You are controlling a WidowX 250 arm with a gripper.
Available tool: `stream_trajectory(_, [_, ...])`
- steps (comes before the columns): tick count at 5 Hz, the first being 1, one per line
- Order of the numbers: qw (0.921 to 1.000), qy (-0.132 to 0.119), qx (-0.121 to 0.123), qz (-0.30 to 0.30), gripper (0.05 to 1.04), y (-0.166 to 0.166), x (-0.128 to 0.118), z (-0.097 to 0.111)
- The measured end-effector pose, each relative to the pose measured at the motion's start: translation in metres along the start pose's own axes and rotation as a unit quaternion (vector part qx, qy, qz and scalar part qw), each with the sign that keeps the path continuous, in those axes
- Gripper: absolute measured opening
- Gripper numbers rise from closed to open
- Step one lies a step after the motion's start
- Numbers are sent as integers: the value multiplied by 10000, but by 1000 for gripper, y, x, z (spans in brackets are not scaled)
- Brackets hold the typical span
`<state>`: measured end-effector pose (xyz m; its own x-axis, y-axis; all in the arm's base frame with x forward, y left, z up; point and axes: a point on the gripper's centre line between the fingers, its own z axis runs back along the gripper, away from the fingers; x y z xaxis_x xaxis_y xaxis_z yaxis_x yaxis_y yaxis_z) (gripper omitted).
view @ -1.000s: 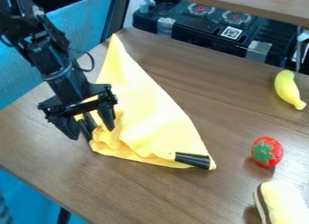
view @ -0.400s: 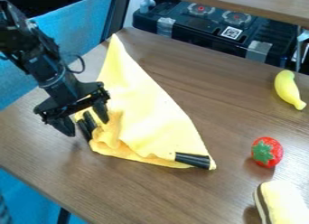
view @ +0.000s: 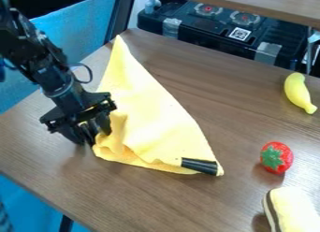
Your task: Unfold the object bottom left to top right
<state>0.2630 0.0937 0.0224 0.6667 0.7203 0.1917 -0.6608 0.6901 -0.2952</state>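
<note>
Yellow cloth (view: 156,128) lies folded into a rough triangle, left of centre on the wooden table (view: 156,203), as your gripper (view: 92,136) straddles its dark-striped left corner. You have just lowered the gripper and narrowed its fingers — they look apart, and you cannot tell whether fabric is pinched. The cloth's outline is unchanged, so your unfolding likely awaits a firm grip — then a lift toward the far right.
</note>
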Motion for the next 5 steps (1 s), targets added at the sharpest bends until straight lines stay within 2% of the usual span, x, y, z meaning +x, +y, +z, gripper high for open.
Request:
stream_trajectory(1, [10000, -25, -6, -52, 385, -1, 0, -1])
stream_trajectory(2, [10000, 79, -27, -36, 167, -2, -3, 1])
stream_trajectory(3, [9998, 171, -67, -21, 101, -4, -6, 6])
stream_trajectory(5, [9997, 193, -137, -16, 421, -5, 1, 10])
